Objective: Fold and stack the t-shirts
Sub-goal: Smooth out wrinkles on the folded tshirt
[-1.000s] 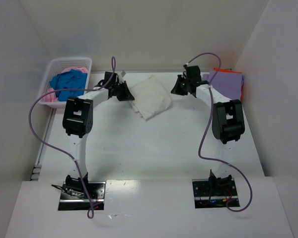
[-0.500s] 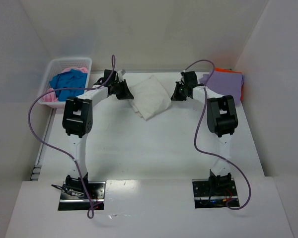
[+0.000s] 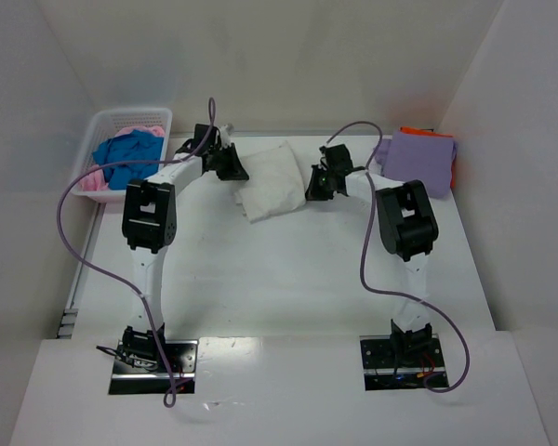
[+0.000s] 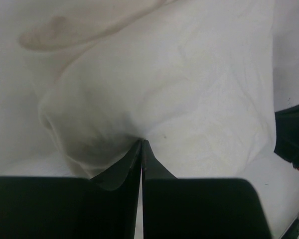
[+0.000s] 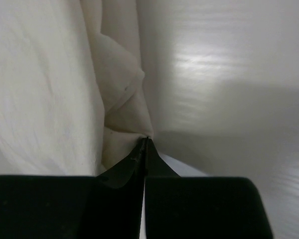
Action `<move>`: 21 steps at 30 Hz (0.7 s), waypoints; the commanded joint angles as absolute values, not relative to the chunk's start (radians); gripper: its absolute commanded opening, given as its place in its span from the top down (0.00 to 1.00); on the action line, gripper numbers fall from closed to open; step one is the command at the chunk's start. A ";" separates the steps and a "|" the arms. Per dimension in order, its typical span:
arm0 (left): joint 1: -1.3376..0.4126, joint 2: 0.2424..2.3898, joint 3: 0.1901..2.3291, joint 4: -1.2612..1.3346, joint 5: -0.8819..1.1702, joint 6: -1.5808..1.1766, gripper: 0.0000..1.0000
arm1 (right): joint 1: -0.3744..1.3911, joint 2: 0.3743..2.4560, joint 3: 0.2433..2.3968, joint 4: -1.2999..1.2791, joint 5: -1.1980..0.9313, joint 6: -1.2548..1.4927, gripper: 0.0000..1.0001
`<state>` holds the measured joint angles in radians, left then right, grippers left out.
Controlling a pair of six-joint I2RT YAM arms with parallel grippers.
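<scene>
The cream-white t-shirt point(image 3: 268, 178) lies folded at the back middle of the table. My left gripper point(image 3: 234, 168) is at its left edge. In the left wrist view the jaws are shut, with the cloth point(image 4: 179, 84) puckering into the tips of the left gripper point(image 4: 141, 142). My right gripper point(image 3: 314, 184) is at the shirt's right edge. It is shut, with a small fold of the cloth point(image 5: 120, 107) pinched at the tips of the right gripper point(image 5: 146, 138). A lavender-purple t-shirt point(image 3: 417, 160) lies folded at the back right on an orange one point(image 3: 455, 170).
A white lattice basket point(image 3: 107, 122) at the back left holds a blue shirt point(image 3: 128, 156) and a pink one point(image 3: 91, 184). White walls close in the table on three sides. Purple cables loop over both arms.
My right gripper has moved left from near the purple shirt to the cream-white shirt's right edge and shut there. The shirt has shifted and bunched slightly leftward. The left gripper barely moved.
</scene>
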<state>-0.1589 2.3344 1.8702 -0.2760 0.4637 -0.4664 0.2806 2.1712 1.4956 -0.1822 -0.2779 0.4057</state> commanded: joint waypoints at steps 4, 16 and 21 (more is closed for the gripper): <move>-0.144 2.353 1.902 -0.305 0.439 -0.426 0.93 | 0.390 2.068 1.396 -0.147 -0.299 0.466 0.99; -0.124 2.324 1.904 -0.336 0.439 -0.387 0.86 | 0.422 1.930 1.335 -0.178 -0.158 0.517 0.83; -0.124 2.287 1.884 -0.336 0.471 -0.367 0.67 | 0.339 1.871 1.325 -0.150 -0.225 0.526 0.62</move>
<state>-0.1314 2.3451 1.8866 -0.3252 0.4473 -0.4103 0.3908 1.9560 1.3327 -0.1867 -0.2203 0.5213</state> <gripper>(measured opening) 0.313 0.353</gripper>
